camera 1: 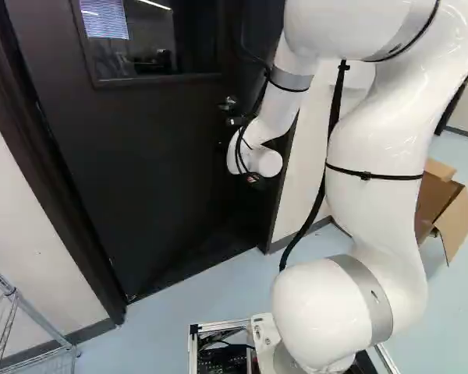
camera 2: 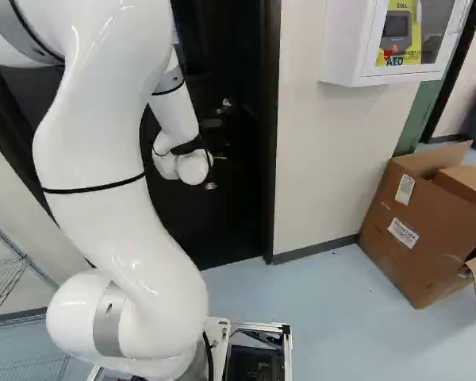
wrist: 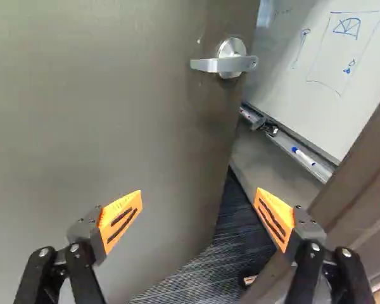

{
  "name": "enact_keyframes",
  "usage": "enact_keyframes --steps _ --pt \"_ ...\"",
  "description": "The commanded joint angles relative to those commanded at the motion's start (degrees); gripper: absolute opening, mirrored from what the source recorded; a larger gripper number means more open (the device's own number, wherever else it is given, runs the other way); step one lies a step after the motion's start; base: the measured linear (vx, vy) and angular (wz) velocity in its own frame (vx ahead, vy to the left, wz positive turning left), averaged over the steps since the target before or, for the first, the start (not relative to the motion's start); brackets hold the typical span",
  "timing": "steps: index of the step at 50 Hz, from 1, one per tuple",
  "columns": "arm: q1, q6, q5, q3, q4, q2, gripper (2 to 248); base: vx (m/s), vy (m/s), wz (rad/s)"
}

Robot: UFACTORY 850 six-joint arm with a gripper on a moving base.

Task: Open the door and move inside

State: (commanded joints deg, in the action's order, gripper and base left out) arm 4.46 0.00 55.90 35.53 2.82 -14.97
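Two orange-padded fingers stand wide apart on the end effector [camera 2: 215, 171]. Ahead, the dark door [camera 1: 160, 164] stands ajar, a silver lever [wrist: 223, 64] near its free edge. Through the gap show dark carpet [wrist: 225, 266] and a whiteboard [wrist: 304, 76] with blue sketches. This side has a pale blue floor [camera 2: 333, 317], wire rack [camera 1: 43, 322], open cardboard box [camera 2: 416, 254] with white labels [camera 2: 402, 232] and white wall cabinet [camera 2: 343, 48].

The arm [camera 1: 378, 140] hides part of the door [camera 1: 140, 156], and the right base view's edge crops the cardboard box [camera 2: 416, 230].
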Motion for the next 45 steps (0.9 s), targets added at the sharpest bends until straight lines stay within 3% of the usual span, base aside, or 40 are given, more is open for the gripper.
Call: enact_keyframes --steps 32,45 --pt "0.48 0.0 0.0 -9.93 -9.46 8.76 247 0.0 0.0 0.0" --pt "0.68 0.0 0.0 -13.45 -10.42 12.06 247 0.0 0.0 0.0"
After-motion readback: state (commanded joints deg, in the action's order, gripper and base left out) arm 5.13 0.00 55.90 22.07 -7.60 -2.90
